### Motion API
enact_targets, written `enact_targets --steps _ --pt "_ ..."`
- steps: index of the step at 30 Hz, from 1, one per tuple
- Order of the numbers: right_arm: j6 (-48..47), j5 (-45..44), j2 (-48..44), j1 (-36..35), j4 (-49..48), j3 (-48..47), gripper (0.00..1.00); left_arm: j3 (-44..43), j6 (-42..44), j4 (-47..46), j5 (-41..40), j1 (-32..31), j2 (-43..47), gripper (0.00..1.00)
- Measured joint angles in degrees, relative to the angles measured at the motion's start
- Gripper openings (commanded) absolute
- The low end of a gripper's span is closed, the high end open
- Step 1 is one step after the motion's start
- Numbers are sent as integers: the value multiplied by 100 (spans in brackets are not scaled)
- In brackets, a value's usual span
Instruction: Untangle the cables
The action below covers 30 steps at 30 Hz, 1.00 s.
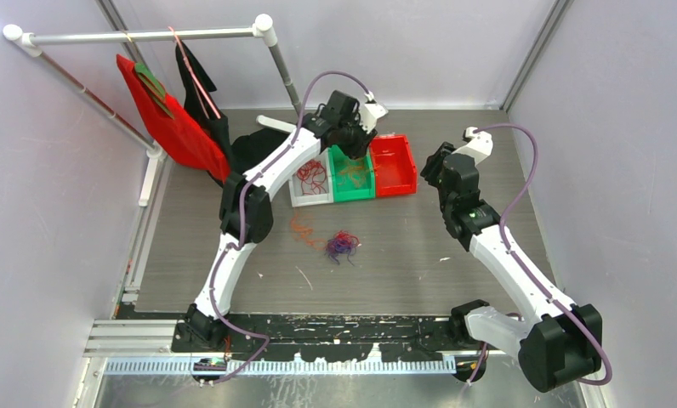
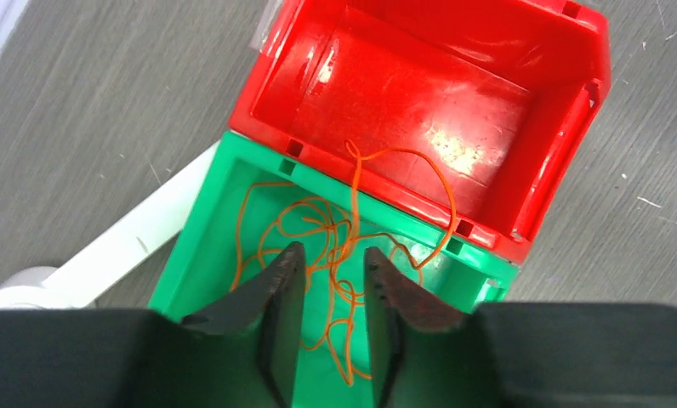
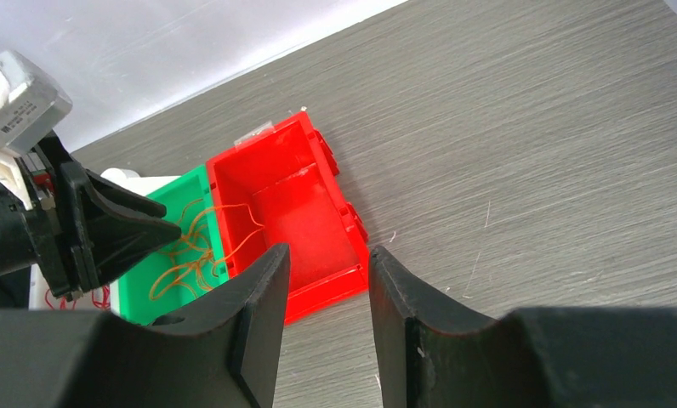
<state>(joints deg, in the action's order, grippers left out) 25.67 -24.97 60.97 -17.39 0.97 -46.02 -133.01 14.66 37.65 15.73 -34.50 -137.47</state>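
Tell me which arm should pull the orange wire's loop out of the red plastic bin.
Left: the left gripper hangs open over the green plastic bin, fingers astride the orange wire whose loop spills into the red plastic bin. The right gripper is off to the side.

Robotics lab, enclosed test cell. Signs:
- Plain pale lilac wall panels [image 1: 54, 221] on three sides, held by bare aluminium frame struts [image 1: 535, 55].
- Grey wood-grain laminate desk [image 1: 403, 255] with a black mounting rail [image 1: 352, 327] along its near edge.
- Two white-and-black robot arms on that rail, left arm [image 1: 267, 170] and right arm [image 1: 505, 251].
- White plastic pipe rack [image 1: 148, 36] hung with a red cloth garment [image 1: 169, 127] and a black cloth garment [image 1: 195, 81].
- Three small plastic bins side by side: white bin [image 1: 311, 202], green bin [image 1: 355, 195], red bin [image 1: 392, 161].
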Motion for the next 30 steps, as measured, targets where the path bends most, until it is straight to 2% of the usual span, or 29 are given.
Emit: enact_targets --steps 1,3,7,10,13,18,23,26,30 --pt "-2 0 0 0 -4 0 45 -20 11 2 0 0 0 24" --pt "-2 -2 0 0 -4 2 45 -37 39 -61 -162 -2 0 26" --pt "2 -2 0 0 -4 9 45 -17 83 -243 -752 13 2 40" --pt "7 0 0 0 -4 9 45 262 94 -435 -660 66 140 47" --pt "15 0 0 0 -4 9 45 581 109 -442 -225 103 321 53" --pt "20 0 0 0 -4 9 44 474 251 -188 717 136 339 50" --pt "20 0 0 0 -4 9 44 4 363 -157 927 17 238 40" --pt "20 0 0 0 -4 9 44 -247 452 -203 870 -24 92 41" --pt "20 -2 0 0 -4 9 45 -286 643 -216 807 -42 -101 47"
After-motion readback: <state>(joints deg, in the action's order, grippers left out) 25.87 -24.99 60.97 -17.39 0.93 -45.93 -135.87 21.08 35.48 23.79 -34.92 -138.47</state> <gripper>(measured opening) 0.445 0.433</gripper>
